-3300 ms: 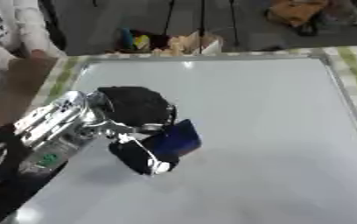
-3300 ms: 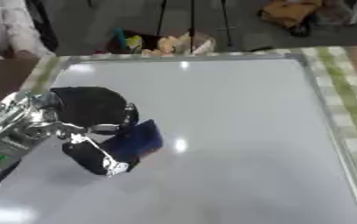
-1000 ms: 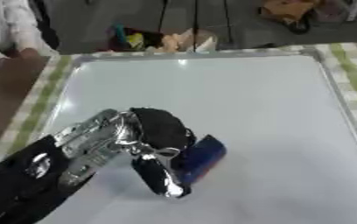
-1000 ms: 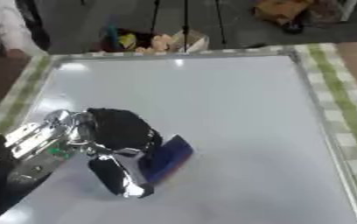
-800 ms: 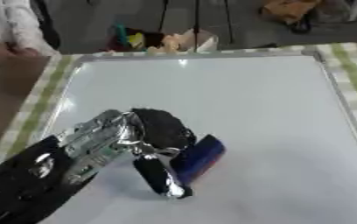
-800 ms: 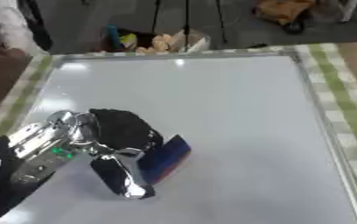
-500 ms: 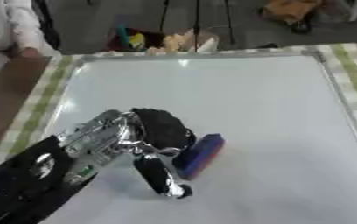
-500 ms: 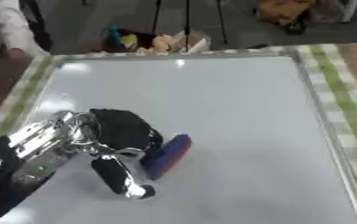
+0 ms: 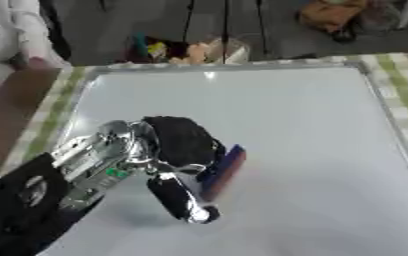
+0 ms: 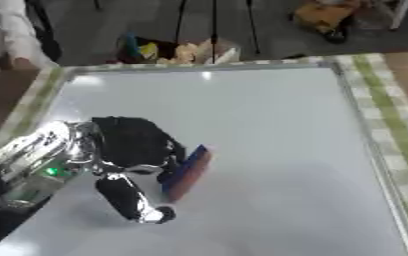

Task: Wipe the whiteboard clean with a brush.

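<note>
My left hand (image 9: 177, 150) comes in from between 8 and 9 o'clock, fingers open, their tips at the blue whiteboard eraser (image 10: 187, 172), which stands on its edge on the whiteboard (image 9: 304, 125), left of centre. The right eye view shows the eraser's reddish underside more plainly; the left eye view shows more of my forearm. The eraser's near end shows between fingers and thumb. My right hand shows nowhere.
</note>
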`<action>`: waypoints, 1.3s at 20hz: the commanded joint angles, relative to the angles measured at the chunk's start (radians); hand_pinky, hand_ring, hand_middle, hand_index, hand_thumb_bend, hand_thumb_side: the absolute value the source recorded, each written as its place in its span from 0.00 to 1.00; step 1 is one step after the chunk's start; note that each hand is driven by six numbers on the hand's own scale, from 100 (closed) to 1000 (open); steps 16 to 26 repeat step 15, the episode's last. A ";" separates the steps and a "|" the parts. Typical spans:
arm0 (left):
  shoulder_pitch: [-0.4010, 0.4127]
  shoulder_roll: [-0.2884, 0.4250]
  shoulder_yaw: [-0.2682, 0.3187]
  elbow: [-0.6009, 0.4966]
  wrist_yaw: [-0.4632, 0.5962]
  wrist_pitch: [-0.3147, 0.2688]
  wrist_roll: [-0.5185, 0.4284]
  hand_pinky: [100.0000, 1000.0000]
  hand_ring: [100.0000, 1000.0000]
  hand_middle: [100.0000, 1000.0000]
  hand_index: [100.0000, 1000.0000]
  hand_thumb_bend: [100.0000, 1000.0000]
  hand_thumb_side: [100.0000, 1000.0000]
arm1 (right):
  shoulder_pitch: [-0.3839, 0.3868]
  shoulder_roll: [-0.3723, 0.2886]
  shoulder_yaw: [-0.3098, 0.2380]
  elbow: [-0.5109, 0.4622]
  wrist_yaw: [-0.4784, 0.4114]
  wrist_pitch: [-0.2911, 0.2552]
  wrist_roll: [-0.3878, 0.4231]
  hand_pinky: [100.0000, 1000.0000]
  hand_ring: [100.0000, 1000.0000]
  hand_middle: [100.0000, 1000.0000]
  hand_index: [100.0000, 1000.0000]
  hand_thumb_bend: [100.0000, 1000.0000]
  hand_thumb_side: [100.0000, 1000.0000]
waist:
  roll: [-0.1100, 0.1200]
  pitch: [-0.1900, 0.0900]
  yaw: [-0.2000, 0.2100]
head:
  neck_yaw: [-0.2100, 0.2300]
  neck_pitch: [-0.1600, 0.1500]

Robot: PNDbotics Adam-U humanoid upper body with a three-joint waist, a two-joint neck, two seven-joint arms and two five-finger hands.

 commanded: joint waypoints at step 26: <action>0.005 0.071 0.059 -0.118 -0.009 -0.010 0.086 0.58 0.72 0.67 0.57 0.18 0.84 | -0.007 -0.041 -0.014 -0.015 -0.023 -0.012 0.002 0.74 0.67 0.49 0.76 0.00 0.82 | -0.005 -0.030 0.004 | -0.005 -0.007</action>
